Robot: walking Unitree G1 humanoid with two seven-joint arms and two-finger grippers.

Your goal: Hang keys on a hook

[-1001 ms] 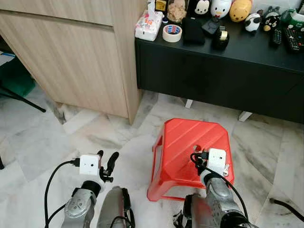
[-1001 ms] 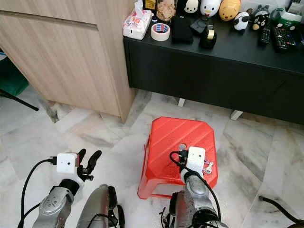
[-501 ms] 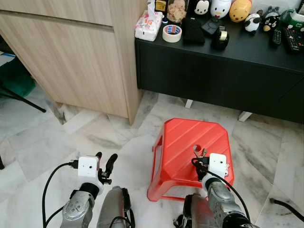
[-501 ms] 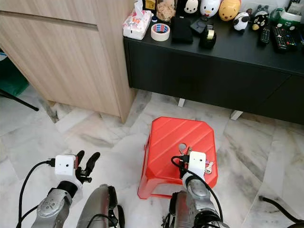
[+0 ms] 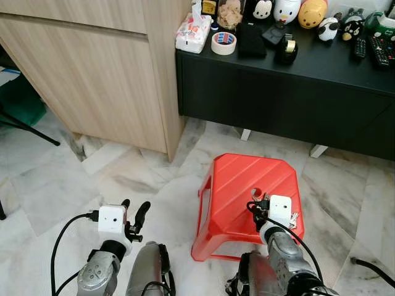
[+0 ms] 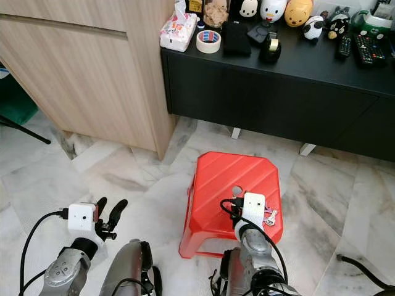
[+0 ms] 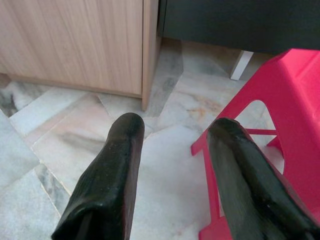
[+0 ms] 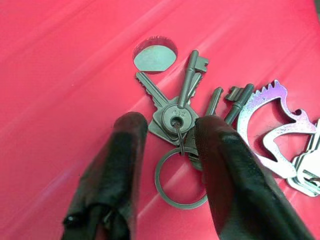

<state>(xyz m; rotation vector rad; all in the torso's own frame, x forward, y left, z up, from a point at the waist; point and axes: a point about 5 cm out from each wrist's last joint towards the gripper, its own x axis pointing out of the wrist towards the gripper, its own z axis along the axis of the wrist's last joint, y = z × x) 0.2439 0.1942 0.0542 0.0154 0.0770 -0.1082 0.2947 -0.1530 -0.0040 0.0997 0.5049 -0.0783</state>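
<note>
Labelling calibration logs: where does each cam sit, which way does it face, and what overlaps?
Left eye: head, forward-down at red stool, black cabinet; both silver arms show.
Right eye: same scene, stereo twin.
Left wrist: along open left gripper, over marble floor, toward wooden cupboard.
Right wrist: along open right gripper, straddling the keys on the stool top.
Shared: stool in all four views.

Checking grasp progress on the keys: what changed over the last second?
The right gripper shifted slightly over the red stool and now straddles the keys, fingers open, nothing held yet. The left gripper sank a little, open beside the stool. The stool and keys lie as before.
</note>
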